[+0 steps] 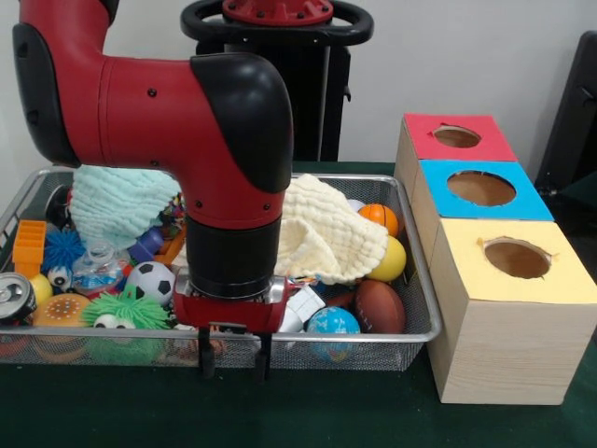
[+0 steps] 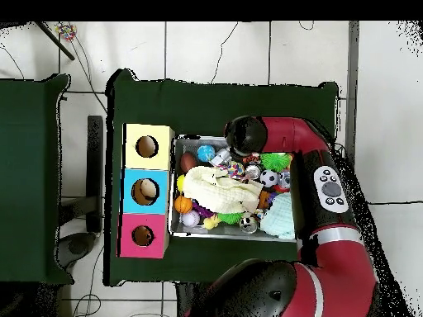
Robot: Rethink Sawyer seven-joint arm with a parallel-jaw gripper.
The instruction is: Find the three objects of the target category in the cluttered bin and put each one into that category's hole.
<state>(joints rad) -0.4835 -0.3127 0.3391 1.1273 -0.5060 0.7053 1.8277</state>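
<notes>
The wire mesh bin [image 1: 418, 329] is full of toys; it also shows in the overhead view [image 2: 174, 216]. The hole [image 1: 456, 136] in the red top is the farthest of three boxes right of the bin, and it shows in the overhead view [image 2: 142, 236]. My gripper [image 1: 234, 360] hangs at the bin's near wall, left of a globe ball [image 1: 332, 326]. Its jaws are open with nothing between them. In the overhead view the arm's wrist [image 2: 245, 134] covers the gripper. A soccer ball [image 1: 151, 280], a basketball [image 1: 380, 217], a yellow ball [image 1: 393, 259] and a brown football [image 1: 381, 305] lie in the bin.
A pale yellow cloth [image 1: 326, 233] and a mint cloth [image 1: 117, 201] cover part of the clutter. A can [image 1: 14, 297], a burger toy [image 1: 61, 311] and a green fuzzy toy [image 1: 126, 311] lie at the near left. The blue-topped hole [image 1: 480, 188] and yellow-topped hole [image 1: 516, 259] stand nearer.
</notes>
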